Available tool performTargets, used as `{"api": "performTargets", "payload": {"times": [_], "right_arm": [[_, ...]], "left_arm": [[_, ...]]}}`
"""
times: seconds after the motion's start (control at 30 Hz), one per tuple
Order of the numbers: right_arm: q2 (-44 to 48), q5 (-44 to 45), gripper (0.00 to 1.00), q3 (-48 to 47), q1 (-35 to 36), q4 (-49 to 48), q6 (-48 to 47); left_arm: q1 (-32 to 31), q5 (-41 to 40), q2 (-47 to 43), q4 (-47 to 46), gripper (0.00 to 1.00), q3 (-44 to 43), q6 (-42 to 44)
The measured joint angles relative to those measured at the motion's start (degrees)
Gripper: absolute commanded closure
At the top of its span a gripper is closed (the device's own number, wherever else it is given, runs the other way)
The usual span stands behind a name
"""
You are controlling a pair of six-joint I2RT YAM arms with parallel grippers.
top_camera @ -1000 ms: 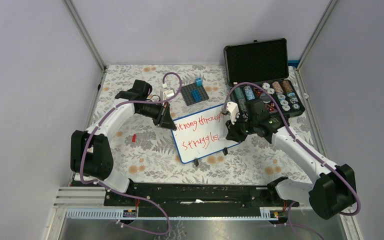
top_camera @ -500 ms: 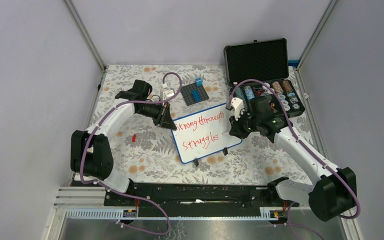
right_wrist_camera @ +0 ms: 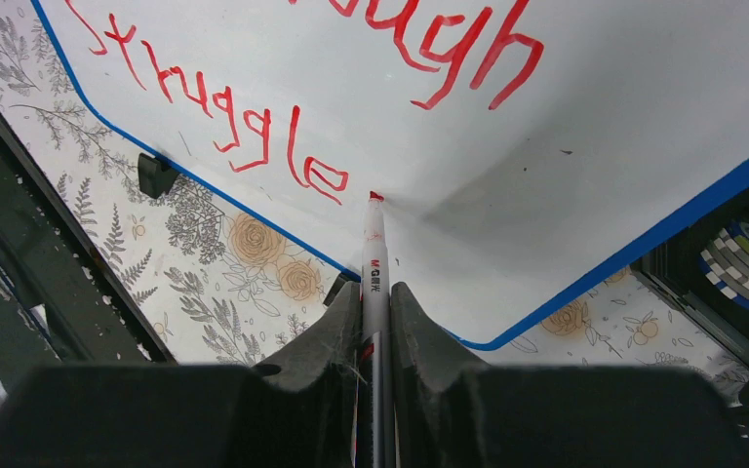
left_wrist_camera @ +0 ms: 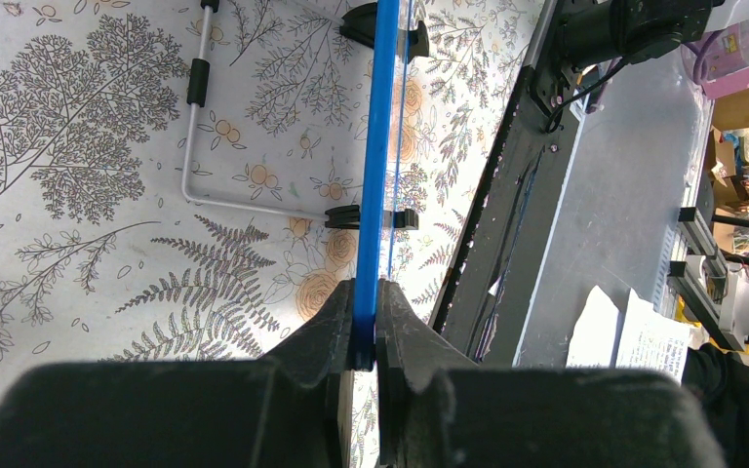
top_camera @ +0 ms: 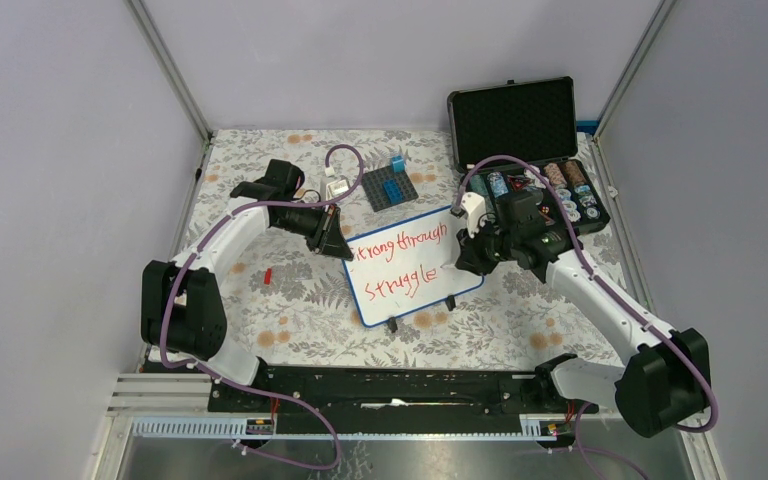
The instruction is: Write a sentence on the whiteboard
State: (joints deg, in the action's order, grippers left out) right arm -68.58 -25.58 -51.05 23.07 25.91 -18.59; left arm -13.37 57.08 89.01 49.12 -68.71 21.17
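The whiteboard (top_camera: 410, 265) lies mid-table, white with a blue rim, bearing red handwriting "Strong through struggle". My left gripper (top_camera: 338, 245) is shut on its left edge; in the left wrist view the blue rim (left_wrist_camera: 378, 146) runs straight up from between the jaws of the left gripper (left_wrist_camera: 365, 327). My right gripper (top_camera: 457, 262) sits over the board's right side, shut on a red marker (right_wrist_camera: 375, 263). The marker's tip (right_wrist_camera: 375, 197) sits just right of the final "e" of "struggle" (right_wrist_camera: 317, 178); whether it touches the board I cannot tell.
An open black case (top_camera: 520, 125) with stacks of chips (top_camera: 560, 185) stands at the back right, close behind my right arm. A dark baseplate with blue bricks (top_camera: 391, 187) lies behind the board. A small red piece (top_camera: 268, 275) rests on the floral cloth at left.
The right gripper with the marker has shifted slightly up and back from the end of "struggle". The left arm and the board have stayed still.
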Motion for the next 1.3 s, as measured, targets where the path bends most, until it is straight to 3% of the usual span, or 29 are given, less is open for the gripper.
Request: {"api": "performTargets", "payload": {"times": [1.3], "right_arm": [[-0.8,-0.5,1.00,0.6,0.0,1.1,-3.7]], "left_arm": [[0.0,0.0,0.0,0.0,1.00,-0.1,0.0]]}}
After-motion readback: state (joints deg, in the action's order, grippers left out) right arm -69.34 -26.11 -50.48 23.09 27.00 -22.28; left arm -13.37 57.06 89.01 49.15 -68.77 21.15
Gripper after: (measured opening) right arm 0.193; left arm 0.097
